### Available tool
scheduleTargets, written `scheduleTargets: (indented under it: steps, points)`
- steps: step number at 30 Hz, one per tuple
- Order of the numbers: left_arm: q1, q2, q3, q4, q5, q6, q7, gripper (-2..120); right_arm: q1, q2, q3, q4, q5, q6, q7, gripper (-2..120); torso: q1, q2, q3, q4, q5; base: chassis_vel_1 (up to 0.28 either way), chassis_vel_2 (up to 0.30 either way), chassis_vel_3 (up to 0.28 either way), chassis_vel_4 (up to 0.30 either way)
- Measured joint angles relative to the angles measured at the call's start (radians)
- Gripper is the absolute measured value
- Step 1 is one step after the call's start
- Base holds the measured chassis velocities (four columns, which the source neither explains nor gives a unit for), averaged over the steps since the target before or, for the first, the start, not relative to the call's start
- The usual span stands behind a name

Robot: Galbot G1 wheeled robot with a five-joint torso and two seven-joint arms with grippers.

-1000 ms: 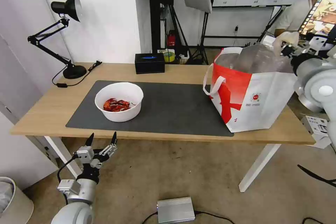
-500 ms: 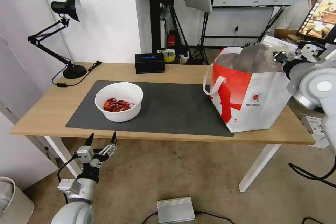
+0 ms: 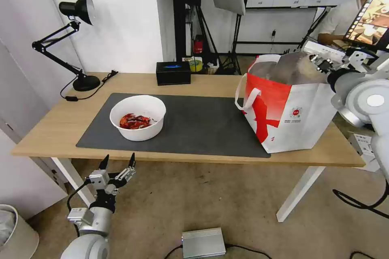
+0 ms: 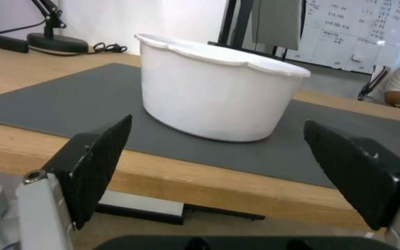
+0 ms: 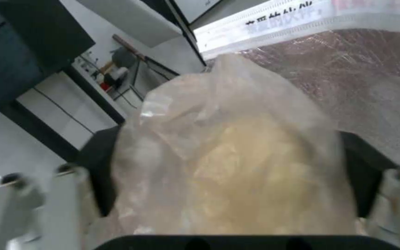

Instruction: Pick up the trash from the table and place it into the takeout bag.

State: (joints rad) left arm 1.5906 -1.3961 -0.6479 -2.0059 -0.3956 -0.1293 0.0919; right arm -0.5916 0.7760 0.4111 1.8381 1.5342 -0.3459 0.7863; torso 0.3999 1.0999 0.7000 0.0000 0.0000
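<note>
- The left gripper [image 3: 118,161], fingers apart, waited below the light-wood table [image 3: 48,125].
- At its twelve o'clock, the white bowl of red shells [image 3: 137,117] remained to collect.
- The right gripper [image 5: 227,180] had its jaws either side of a clear plastic-wrapped pale lump [image 5: 237,166] over the white-and-red foil-lined takeout bag [image 3: 289,109]; grip or release was unclear.

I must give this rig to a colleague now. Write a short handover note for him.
Right gripper: over the open takeout bag, jaws either side of the plastic-wrapped pale lump; grip or release unclear.
Left gripper: open, below the table edge, facing the white bowl of red shells.
Done: lump brought to the bag.
Left: the bowl, on the mat.
</note>
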Motion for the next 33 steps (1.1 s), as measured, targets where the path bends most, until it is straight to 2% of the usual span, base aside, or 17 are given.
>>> scheduleTargets:
  steps: [3, 17, 23, 26, 33]
  points:
    - [0.000, 0.000, 0.000, -0.001, 0.000, 0.000, 0.000, 100, -0.008, 0.003, 0.001, 0.003, -0.016, 0.009, -0.017, 92, 0.000, 0.000, 0.000, 0.0000, 0.0000, 0.000, 0.000, 0.000, 0.000]
    - [0.001, 0.000, -0.005, -0.002, -0.002, -0.002, 0.000, 100, 0.001, 0.031, 0.006, -0.014, 0.011, 0.082, -0.006, 92, 0.000, 0.000, 0.000, 0.0000, 0.0000, 0.000, 0.000, 0.000, 0.000]
    - [0.003, 0.002, -0.008, -0.002, -0.003, -0.004, 0.001, 100, -0.017, 0.026, 0.010, -0.001, 0.009, 0.083, -0.056, 94, 0.000, 0.000, 0.000, 0.0000, 0.0000, 0.000, 0.000, 0.000, 0.000]
    - [0.005, 0.002, -0.008, -0.002, -0.004, -0.005, 0.002, 100, -0.017, 0.025, 0.007, 0.004, 0.011, 0.085, -0.078, 99, 0.000, 0.000, 0.000, 0.0000, 0.0000, 0.000, 0.000, 0.000, 0.000]
    - [0.004, 0.003, -0.008, -0.002, -0.003, -0.005, 0.002, 100, -0.011, 0.028, 0.007, 0.001, 0.029, 0.081, -0.064, 100, 0.000, 0.000, 0.000, 0.0000, -0.0001, 0.000, 0.000, 0.000, 0.000]
